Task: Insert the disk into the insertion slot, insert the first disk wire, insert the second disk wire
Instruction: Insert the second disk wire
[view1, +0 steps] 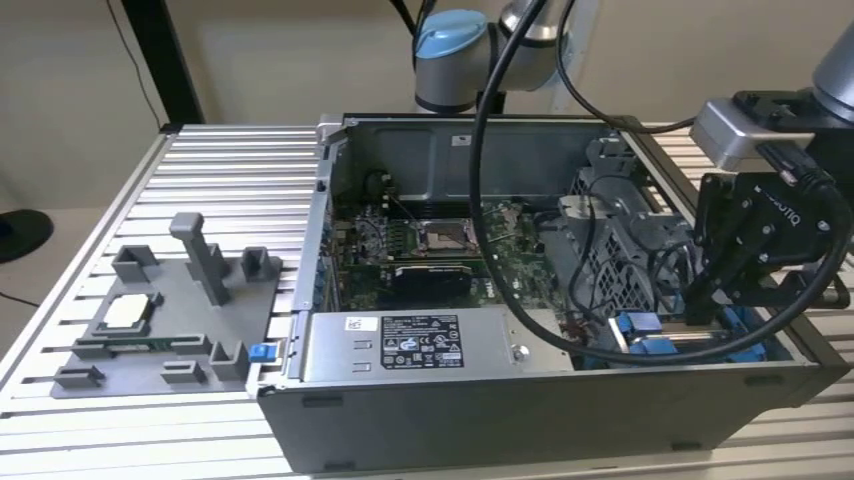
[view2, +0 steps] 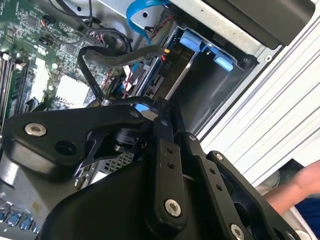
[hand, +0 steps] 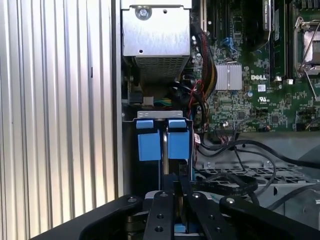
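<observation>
My black gripper (view1: 710, 312) hangs inside the open computer case at the exterior view's right, over the insertion slot (view1: 641, 325). The slot (view2: 215, 90) is a grey metal bay with blue tabs (hand: 177, 142) at its end. My fingers (view2: 159, 125) are shut together. In the first wrist view the gripper (hand: 178, 189) stands in line with the slot (hand: 150, 167). A black flat cable (view2: 115, 52) ends beside the slot; I cannot tell whether it is a disk wire.
The grey power supply box (view1: 414, 345) fills the case's front. The motherboard (view1: 427, 240) lies behind it, next to a perforated cage (hand: 155, 62). A grey fixture (view1: 160, 310) stands on the ribbed table (view1: 227, 170). A person's hand (view2: 300, 187) is at the table's edge.
</observation>
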